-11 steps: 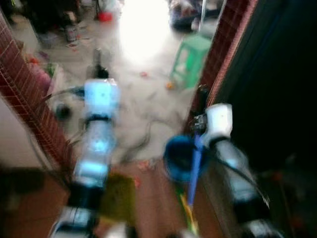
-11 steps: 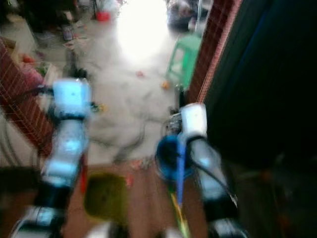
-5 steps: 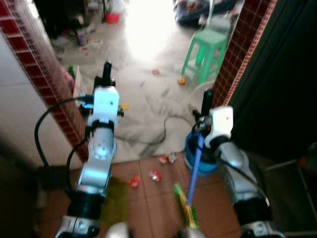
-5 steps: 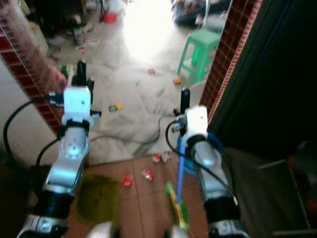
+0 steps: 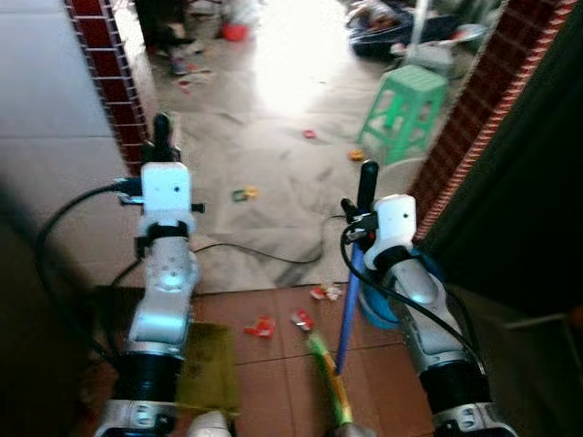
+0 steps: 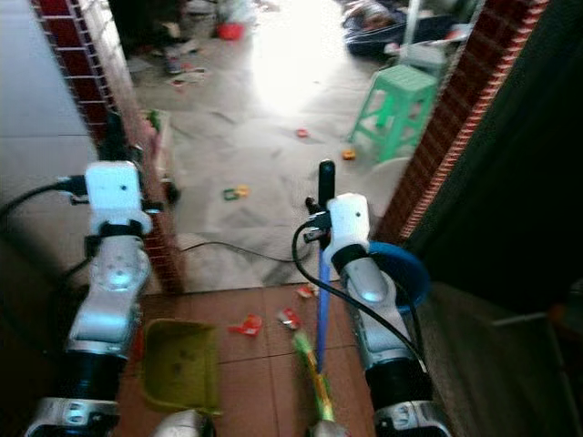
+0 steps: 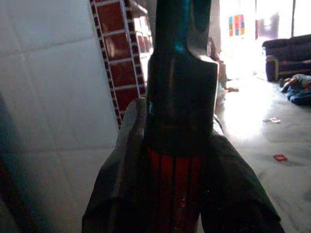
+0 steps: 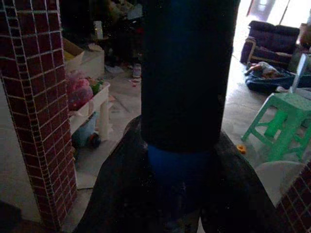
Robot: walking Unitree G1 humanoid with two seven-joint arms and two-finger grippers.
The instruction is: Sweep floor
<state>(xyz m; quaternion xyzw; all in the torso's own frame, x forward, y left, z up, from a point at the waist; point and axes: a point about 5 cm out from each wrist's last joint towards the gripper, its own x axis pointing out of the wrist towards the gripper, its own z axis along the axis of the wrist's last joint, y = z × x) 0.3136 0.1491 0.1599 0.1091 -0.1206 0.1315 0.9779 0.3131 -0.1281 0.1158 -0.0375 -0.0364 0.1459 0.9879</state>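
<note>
Nearest, the yellow-green dustpan sits low on the brown tiled floor under the left arm; its red handle is clamped between the closed fingers of the left end effector. The right end effector is closed on the blue broom handle; the broom head rests on the tiles, beside a blue bucket. Red litter scraps lie just ahead; farther off, a black cable and a green stool.
</note>
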